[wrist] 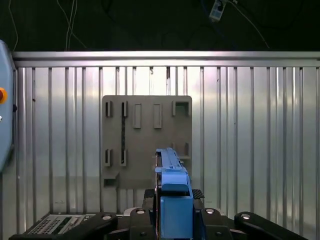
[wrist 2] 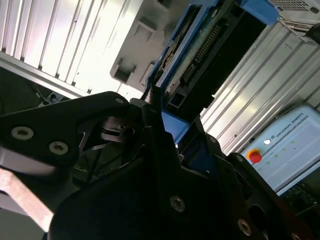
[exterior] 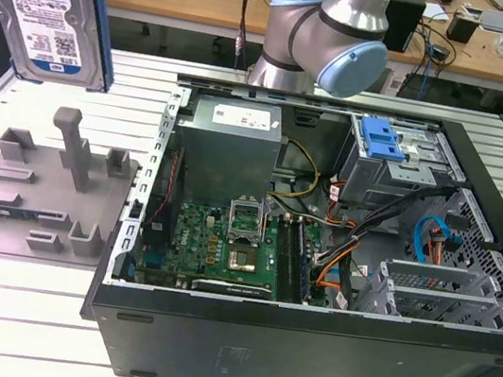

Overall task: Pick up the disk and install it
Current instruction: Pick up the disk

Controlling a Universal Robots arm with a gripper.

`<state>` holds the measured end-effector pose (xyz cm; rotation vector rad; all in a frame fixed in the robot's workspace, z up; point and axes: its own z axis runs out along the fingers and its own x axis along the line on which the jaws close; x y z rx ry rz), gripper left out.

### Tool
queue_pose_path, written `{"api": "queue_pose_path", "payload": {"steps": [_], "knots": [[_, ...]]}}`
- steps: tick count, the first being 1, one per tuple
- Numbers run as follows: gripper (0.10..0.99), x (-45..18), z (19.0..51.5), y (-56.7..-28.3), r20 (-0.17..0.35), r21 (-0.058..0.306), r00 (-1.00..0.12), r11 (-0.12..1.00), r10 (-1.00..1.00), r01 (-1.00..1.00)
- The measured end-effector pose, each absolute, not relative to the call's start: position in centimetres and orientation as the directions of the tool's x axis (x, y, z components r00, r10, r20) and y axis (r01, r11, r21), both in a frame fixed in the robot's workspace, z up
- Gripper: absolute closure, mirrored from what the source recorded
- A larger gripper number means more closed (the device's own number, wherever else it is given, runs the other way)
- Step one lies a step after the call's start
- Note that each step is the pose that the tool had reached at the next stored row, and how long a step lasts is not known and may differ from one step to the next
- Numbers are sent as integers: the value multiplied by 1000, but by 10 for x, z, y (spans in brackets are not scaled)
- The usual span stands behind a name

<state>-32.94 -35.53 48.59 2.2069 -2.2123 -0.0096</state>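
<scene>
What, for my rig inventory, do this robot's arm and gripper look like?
The arm is a silver-grey metal tube with rounded joints closed by light blue caps. The gripper is matte black in both wrist views, built of flat angular links and plates fastened with small silver screws.

You've got a ribbed metal table (exterior: 4,302) carrying a grey slotted holder plate (exterior: 0,206) on the exterior view's left, with an open computer case (exterior: 302,350) sitting just beside it.

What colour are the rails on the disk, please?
Blue; the disk shows best in the exterior view.
</scene>
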Motion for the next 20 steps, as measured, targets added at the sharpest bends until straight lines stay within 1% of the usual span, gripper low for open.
{"api": "queue_pose_path", "payload": {"steps": [14,20], "knots": [[722,-240,492,-392,3,16,-2,2,-1000,-1000],[722,-220,494,-405,3,16,-2,2,-1000,-1000]]}}
